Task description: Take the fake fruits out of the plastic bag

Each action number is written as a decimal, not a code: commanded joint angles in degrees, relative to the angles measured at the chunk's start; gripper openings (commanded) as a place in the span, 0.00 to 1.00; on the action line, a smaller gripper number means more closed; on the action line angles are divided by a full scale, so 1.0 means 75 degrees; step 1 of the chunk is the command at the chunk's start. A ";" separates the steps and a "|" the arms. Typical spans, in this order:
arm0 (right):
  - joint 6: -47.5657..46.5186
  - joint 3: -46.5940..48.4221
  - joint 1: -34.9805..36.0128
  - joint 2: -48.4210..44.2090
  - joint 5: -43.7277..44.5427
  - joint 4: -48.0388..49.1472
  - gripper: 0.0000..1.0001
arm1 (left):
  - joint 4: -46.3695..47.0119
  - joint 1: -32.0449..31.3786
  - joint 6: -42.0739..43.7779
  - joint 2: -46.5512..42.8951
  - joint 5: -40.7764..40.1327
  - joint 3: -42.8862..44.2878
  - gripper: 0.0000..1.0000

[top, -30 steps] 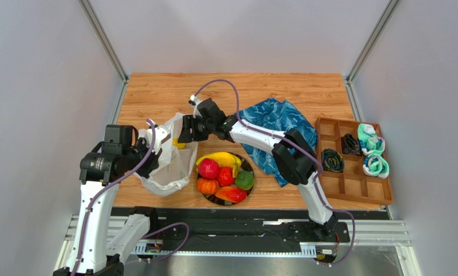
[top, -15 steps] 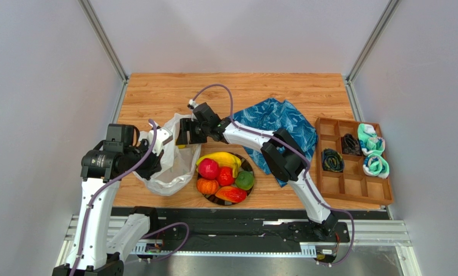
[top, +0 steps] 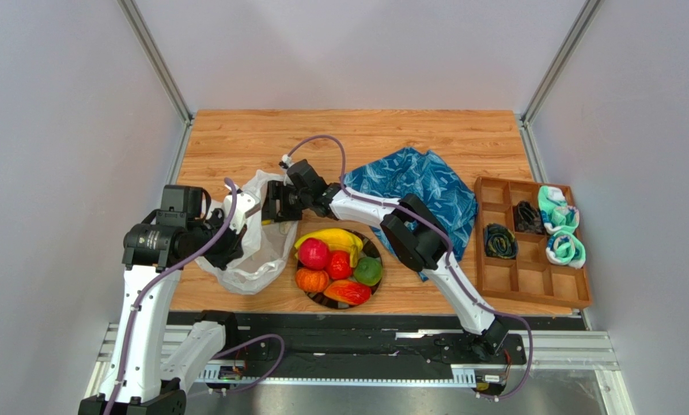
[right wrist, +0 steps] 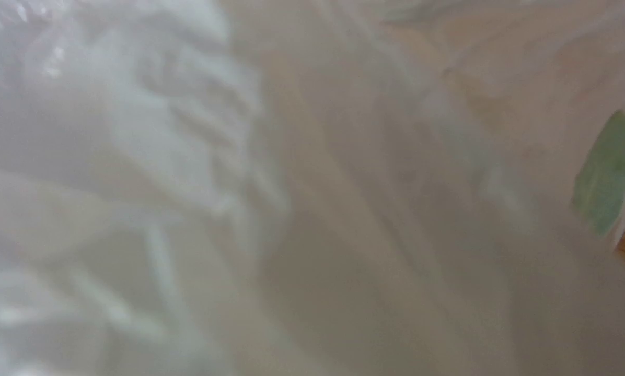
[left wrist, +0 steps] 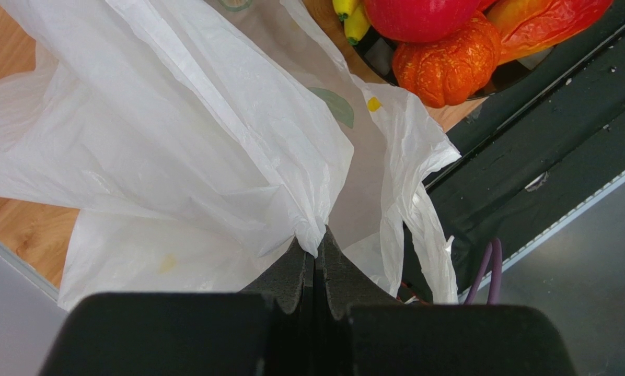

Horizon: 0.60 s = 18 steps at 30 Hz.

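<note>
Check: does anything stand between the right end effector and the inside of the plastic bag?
No: its fingers already reach in at the open mouth of the plastic bag. Its folds fill the right wrist view; nothing else shows there.

1. Bench [top: 261, 143]: wood-grain top.
2. Black-rimmed round plate [top: 371, 245]: front centre.
3. Blue patterned cloth [top: 417, 186]: crumpled, right of centre.
4. Wooden compartment tray [top: 530, 277]: far right; dark coiled bundles [top: 499, 240] inside, teal-white rolls [top: 557, 209] at its right edge.
</note>
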 commanded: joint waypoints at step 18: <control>0.1152 0.0436 0.0066 0.0651 -0.0664 0.1671 0.33 | -0.0495 0.0048 0.0232 -0.0017 0.0196 -0.0092 0.00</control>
